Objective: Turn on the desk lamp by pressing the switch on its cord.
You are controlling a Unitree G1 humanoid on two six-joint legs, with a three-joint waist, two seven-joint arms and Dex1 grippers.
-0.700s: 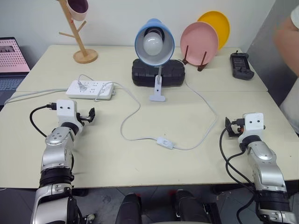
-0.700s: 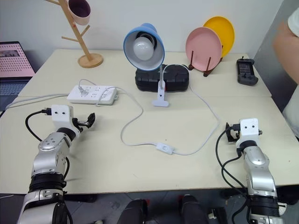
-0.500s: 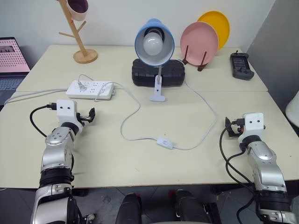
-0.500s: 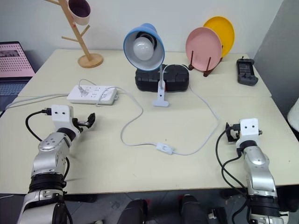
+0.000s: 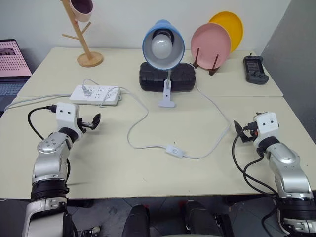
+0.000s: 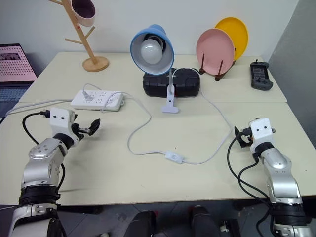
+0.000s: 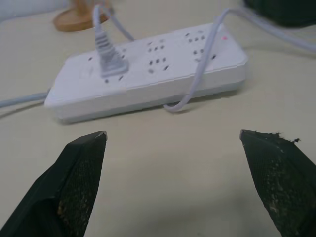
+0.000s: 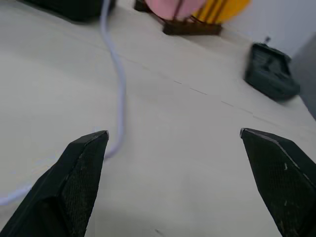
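Observation:
The desk lamp (image 5: 163, 44) stands at the table's back centre, its blue shade and white bulb facing me and its clip base on the tabletop. Its thin white cord (image 5: 215, 109) loops forward across the middle of the table. The small white switch (image 5: 174, 151) lies on that cord, at the centre front. My left gripper (image 5: 93, 122) hovers open at the left, well apart from the switch, with the power strip (image 7: 148, 74) just beyond its fingertips. At the right my right gripper (image 5: 240, 132) is open too, with a stretch of cord (image 8: 116, 74) lying ahead of it.
The white power strip (image 5: 96, 94) lies at the left with one plug in it. A black box (image 5: 167, 76) sits behind the lamp. Pink (image 5: 210, 45) and yellow (image 5: 228, 22) plates, a black handset (image 5: 255, 69), a wooden mug tree (image 5: 84, 39) and a laptop (image 5: 12, 64) line the back and sides.
A person's arm at the right edge has left the view. Both forearms have swung slightly outward, while the grippers stay open and nearly where they were.

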